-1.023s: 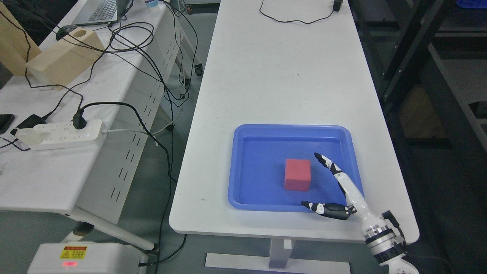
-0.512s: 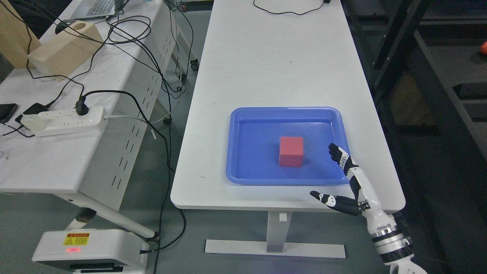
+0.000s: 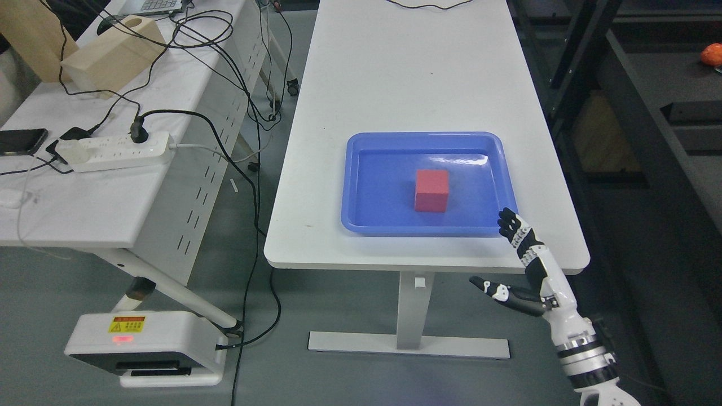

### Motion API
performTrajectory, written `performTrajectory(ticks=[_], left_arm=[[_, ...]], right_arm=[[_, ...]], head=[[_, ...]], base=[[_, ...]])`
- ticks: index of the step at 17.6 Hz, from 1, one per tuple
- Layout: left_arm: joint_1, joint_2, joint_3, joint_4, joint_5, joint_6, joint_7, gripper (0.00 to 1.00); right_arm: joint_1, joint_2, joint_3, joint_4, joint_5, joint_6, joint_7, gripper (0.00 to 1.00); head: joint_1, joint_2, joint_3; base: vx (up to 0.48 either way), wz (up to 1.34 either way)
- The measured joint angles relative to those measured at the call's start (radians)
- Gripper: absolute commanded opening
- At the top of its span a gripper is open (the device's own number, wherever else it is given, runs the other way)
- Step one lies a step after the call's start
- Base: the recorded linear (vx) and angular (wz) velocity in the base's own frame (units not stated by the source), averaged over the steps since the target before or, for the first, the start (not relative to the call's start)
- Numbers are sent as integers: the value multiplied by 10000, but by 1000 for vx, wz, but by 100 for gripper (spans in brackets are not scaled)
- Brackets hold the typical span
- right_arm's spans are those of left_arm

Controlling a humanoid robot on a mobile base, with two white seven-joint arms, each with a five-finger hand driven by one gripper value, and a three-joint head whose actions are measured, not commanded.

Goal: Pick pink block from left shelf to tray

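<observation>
White table (image 3: 417,84) carries blue tray (image 3: 352,186); pink block (image 3: 432,190) sits near tray centre. Right hand (image 3: 527,265) hovers off the near-right table corner, fingers spread, holding nothing.

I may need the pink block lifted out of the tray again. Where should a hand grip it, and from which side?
Probably from above, thumb and fingers on two opposite upright faces of the pink block. It sits flat mid-tray, clear all round, while the blue tray rim hinders low side approaches. The open right hand is nearest.
</observation>
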Motion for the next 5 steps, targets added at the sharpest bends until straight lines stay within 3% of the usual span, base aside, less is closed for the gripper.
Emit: performTrajectory(ticks=[5], left_arm=[[0,0,0,0,0,0,0,100]], right_arm=[[0,6,-115,0,-96,35,10,100]], head=[[0,0,0]], base=[[-115,63]])
